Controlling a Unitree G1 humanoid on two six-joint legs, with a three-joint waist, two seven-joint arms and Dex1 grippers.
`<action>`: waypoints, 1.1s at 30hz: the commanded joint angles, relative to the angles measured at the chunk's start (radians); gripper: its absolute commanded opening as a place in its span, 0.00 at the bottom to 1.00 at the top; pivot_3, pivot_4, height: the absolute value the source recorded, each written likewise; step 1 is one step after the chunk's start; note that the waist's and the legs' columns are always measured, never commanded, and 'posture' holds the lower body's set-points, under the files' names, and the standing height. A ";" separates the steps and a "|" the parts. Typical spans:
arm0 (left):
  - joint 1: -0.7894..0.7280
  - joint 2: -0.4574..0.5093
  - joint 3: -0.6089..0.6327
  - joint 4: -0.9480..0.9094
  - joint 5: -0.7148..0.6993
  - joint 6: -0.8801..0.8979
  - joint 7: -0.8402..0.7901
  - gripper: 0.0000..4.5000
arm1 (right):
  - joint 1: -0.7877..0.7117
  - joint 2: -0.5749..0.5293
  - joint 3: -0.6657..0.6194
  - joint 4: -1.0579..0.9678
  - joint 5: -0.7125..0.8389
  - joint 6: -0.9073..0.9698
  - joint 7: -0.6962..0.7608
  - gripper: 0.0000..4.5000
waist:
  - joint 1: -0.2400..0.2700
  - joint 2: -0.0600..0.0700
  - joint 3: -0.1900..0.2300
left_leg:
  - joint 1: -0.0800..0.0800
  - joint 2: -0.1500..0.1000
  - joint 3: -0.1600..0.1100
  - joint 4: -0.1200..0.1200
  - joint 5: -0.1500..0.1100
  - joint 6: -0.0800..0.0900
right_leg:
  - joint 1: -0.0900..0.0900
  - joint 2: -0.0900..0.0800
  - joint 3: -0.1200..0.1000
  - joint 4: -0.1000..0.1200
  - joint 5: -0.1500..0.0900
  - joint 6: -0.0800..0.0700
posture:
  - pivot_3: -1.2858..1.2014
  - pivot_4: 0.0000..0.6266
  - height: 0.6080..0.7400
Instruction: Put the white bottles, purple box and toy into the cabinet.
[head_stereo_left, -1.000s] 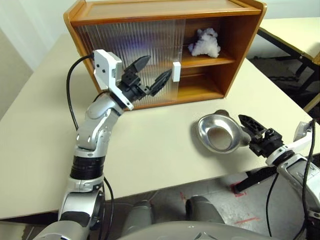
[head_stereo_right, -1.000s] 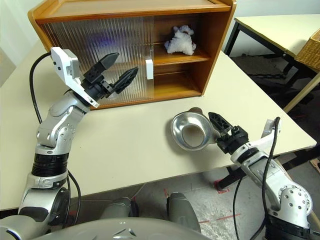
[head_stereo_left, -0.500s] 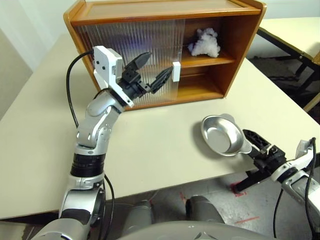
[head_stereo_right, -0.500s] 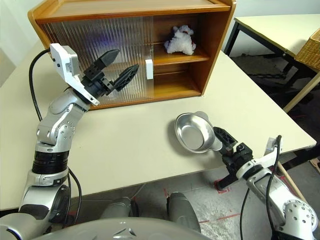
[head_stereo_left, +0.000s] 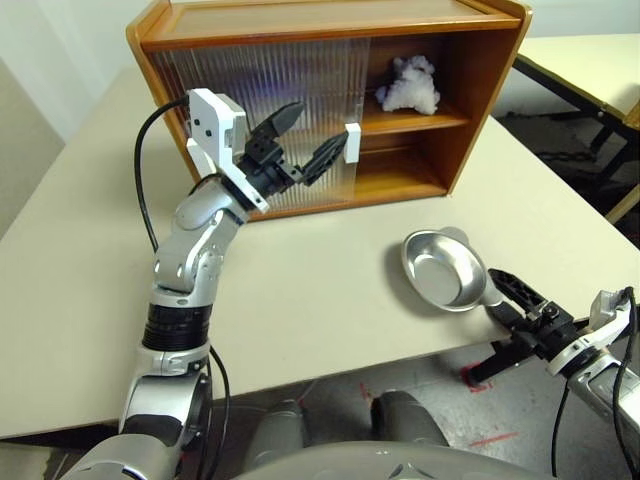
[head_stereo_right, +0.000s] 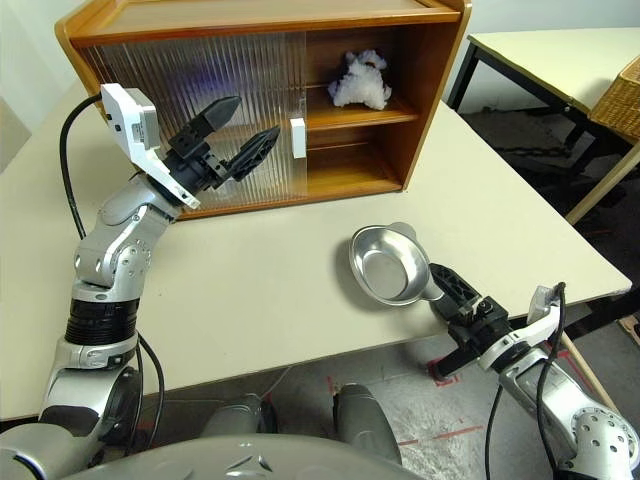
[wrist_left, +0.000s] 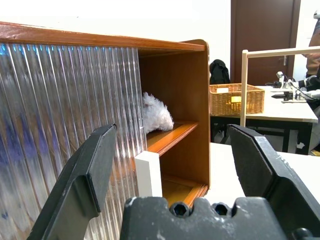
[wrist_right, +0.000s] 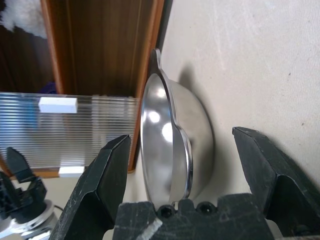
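Toy sits on cabinet shelf; my left gripper gapes empty by the door, right gripper spread beside dish.

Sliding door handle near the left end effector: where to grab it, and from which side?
Pinch the white handle across its narrow width, coming straight in from the cabinet's front. It is an upright block standing proud of the ribbed door, so the fingers can straddle it. The open left end effector already faces it, probably needing only a short advance.
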 joint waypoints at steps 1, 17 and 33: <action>-0.007 0.001 0.000 0.014 0.009 -0.007 -0.004 1.00 | 0.003 -0.020 -0.013 0.058 -0.043 0.016 0.027 0.79 | 0.001 0.000 0.000 | 0.000 0.000 0.000 0.000 0.000 0.000 | 0.000 0.000 0.000 0.000 0.000 0.000 | 0.49 0.00 1.00; -0.008 0.002 0.000 0.020 0.012 -0.012 -0.003 1.00 | -0.052 0.016 -0.023 0.037 -0.048 0.015 0.016 0.00 | 0.002 -0.002 -0.002 | 0.003 0.000 -0.001 0.000 0.000 -0.001 | 0.008 -0.001 -0.001 -0.003 -0.001 -0.001 | 0.49 0.00 1.00; -0.011 0.011 0.007 0.015 0.014 -0.012 0.004 1.00 | -0.352 0.115 -0.031 0.102 0.023 -0.062 -0.157 0.00 | 0.003 0.005 0.002 | -0.003 0.000 -0.001 -0.002 0.002 0.005 | -0.001 0.000 -0.001 -0.005 0.009 0.013 | 0.50 0.00 1.00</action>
